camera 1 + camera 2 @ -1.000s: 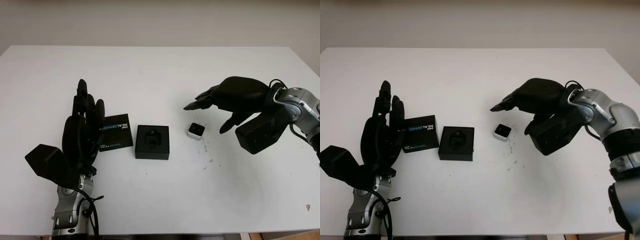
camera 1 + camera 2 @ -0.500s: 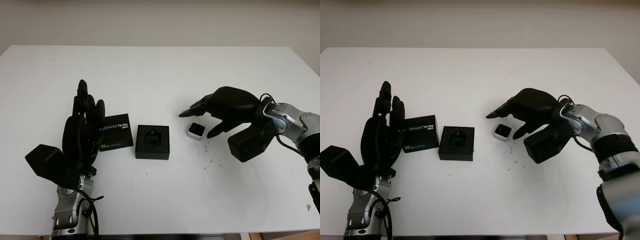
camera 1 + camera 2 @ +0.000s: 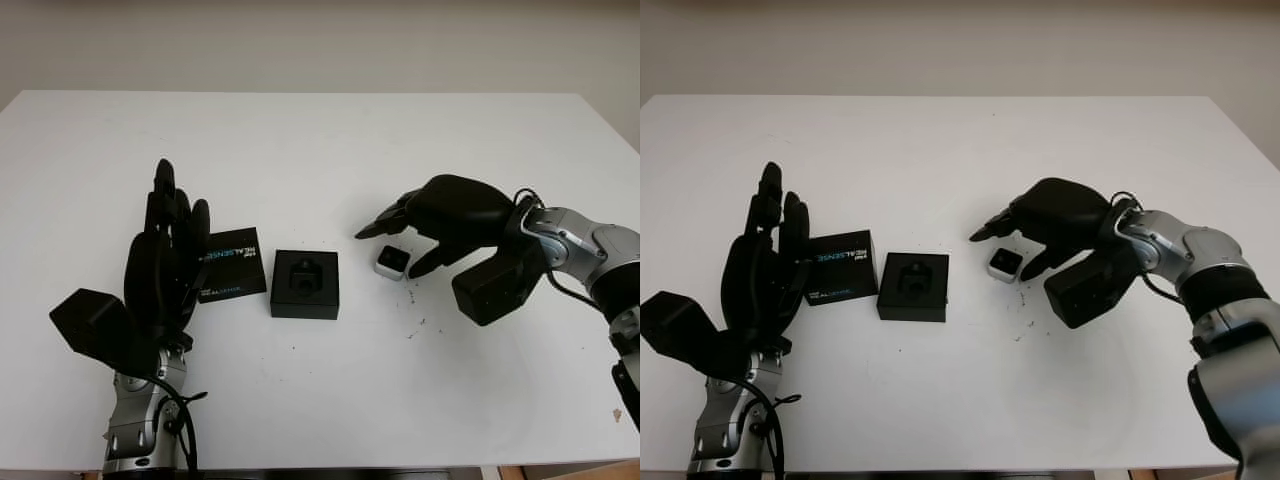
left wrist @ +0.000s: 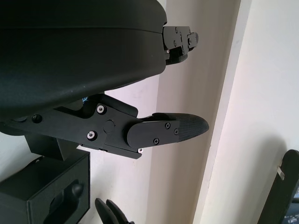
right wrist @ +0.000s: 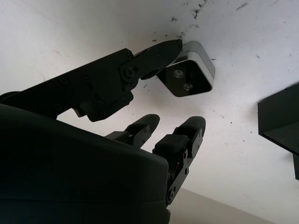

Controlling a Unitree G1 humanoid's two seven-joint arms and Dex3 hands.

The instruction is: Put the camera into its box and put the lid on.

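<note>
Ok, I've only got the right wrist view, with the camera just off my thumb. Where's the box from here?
Observer: The open box sits on the table apart from the camera, toward the left hand's side. Your right hand is over the camera, open.
Operator: And the lid?
Observer: The lid lies flat just beyond the box on that same side.
Operator: Left hand busy?
Observer: No, the left hand is open, beside the lid.

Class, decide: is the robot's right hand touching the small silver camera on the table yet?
Cannot tell. In the right wrist view the right hand's thumb tip overlaps the camera's edge, but contact is not plain; the left eye view does not settle it.
</note>
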